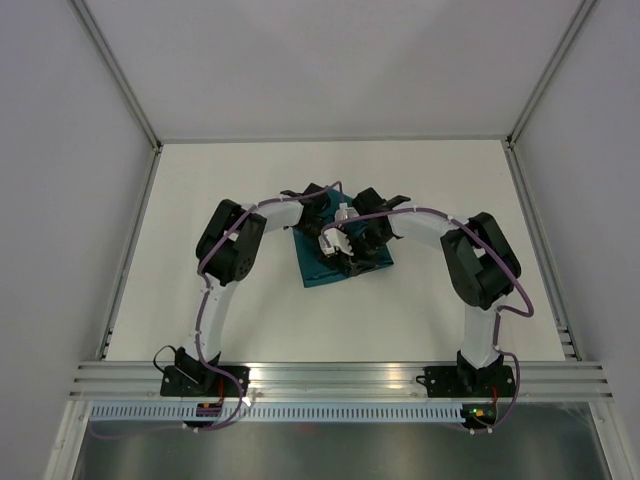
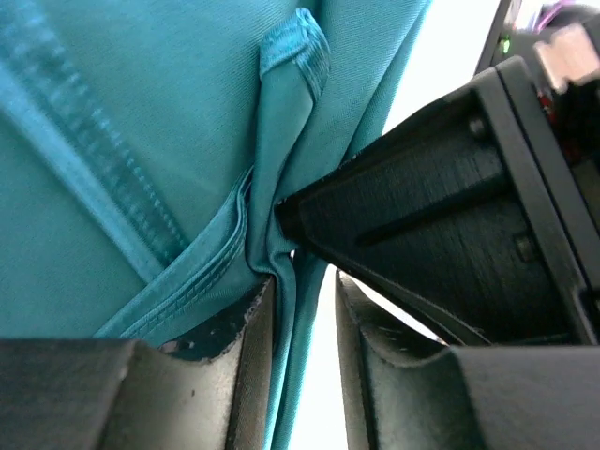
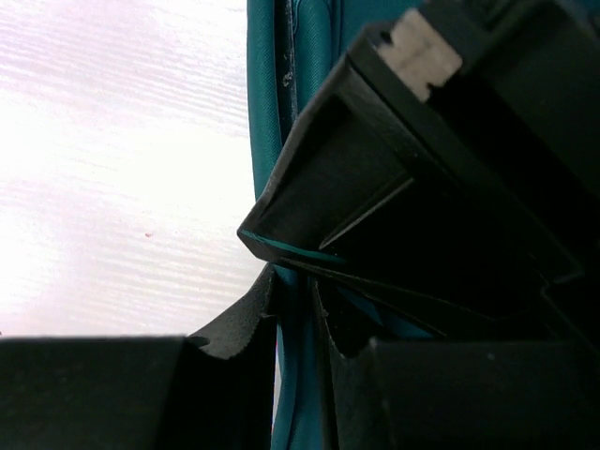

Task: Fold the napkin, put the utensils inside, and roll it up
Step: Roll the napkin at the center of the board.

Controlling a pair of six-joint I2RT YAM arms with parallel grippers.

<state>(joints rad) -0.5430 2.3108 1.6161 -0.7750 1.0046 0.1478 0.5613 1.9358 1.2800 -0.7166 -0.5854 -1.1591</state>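
Right hand pinching folded, creased teal napkin [image 1: 320, 268].

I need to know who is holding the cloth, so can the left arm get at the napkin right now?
Probably yes. The left end effector sits right at the napkin, a fold of cloth between its fingers. The right end effector crowds the same fold.

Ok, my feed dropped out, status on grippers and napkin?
Left gripper opening around a napkin fold and right gripper pinching one, crowded together. Knife not visible. Nothing else in the way.
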